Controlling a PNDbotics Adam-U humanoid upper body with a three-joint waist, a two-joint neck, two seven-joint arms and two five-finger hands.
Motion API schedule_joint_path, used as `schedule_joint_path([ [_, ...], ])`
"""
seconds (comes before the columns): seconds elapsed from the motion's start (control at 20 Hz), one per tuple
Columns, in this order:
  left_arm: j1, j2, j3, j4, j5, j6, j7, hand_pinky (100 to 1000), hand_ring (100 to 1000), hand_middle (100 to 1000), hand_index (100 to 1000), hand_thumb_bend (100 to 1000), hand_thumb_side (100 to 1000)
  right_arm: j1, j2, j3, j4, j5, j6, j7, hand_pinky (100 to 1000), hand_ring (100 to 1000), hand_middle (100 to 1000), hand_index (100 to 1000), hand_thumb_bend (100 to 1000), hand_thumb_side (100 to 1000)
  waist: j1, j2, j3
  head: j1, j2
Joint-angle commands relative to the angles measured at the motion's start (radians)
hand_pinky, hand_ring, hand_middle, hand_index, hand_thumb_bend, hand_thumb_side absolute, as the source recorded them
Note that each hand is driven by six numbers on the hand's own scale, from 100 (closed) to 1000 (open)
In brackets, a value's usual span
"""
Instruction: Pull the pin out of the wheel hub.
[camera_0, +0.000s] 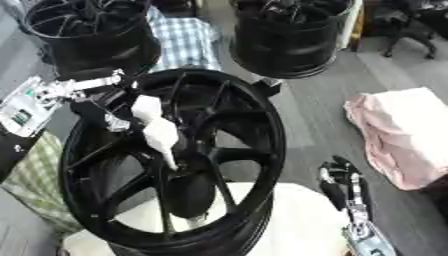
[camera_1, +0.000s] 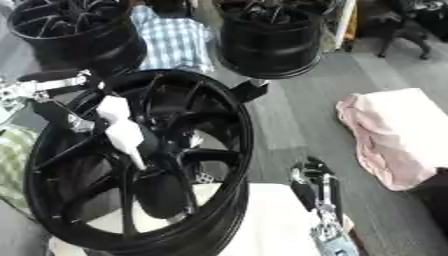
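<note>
The right hand shows at the lower right, nearest the camera, beside the pale bench. Its fingers point up and are relaxed and open; it holds nothing and stands apart from the wheel.

The wheel hub is a black multi-spoke rim lying flat, face up, on the pale bench surface. It fills the centre and left of both views. The pin is a white elongated piece, wider at its upper end and tapering to a point at its lower end. It stands up over the spokes, with its tip near the centre. Whether the tip is seated in the hub cannot be told.

The left hand comes in from the upper left at the end of a silver and black arm. Its dark fingers are at the upper end of the pin, at the rim's upper-left part. How far the fingers are curled, and whether they clasp the pin, cannot be told.

Two further black wheels stand behind: one at the upper left, one at the upper centre. A blue checked cloth lies between them. A pink cloth lies on the grey floor at the right. A green checked cloth shows at the left edge, behind the wheel.
</note>
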Motion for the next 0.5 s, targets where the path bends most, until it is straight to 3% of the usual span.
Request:
schedule_joint_path([
  [0.05, -0.031, 0.040, 0.023, -0.049, 0.040, -0.268, -0.289, 770, 704, 465, 525, 230, 307, -0.011, -0.007, 0.003, -0.015, 0.002, 0.000, 0.002, 754, 712, 700, 831, 100, 487, -0.001, -0.010, 0.001, 0.003, -0.008],
  [0.3, -0.034, 0.090, 0.063, -0.113, 0.097, -0.229, -0.289, 774, 705, 465, 525, 226, 309, -0.010, -0.008, 0.002, -0.011, -0.001, 0.000, 0.000, 754, 712, 700, 831, 100, 488, -0.001, -0.012, 0.006, 0.002, -0.009],
  [0.5, -0.025, 0.158, 0.137, -0.178, 0.164, -0.187, -0.289, 779, 706, 467, 527, 231, 311, -0.009, -0.010, 0.001, -0.007, -0.004, 0.000, -0.002, 753, 712, 700, 831, 100, 488, -0.001, -0.013, 0.013, -0.002, -0.012],
])
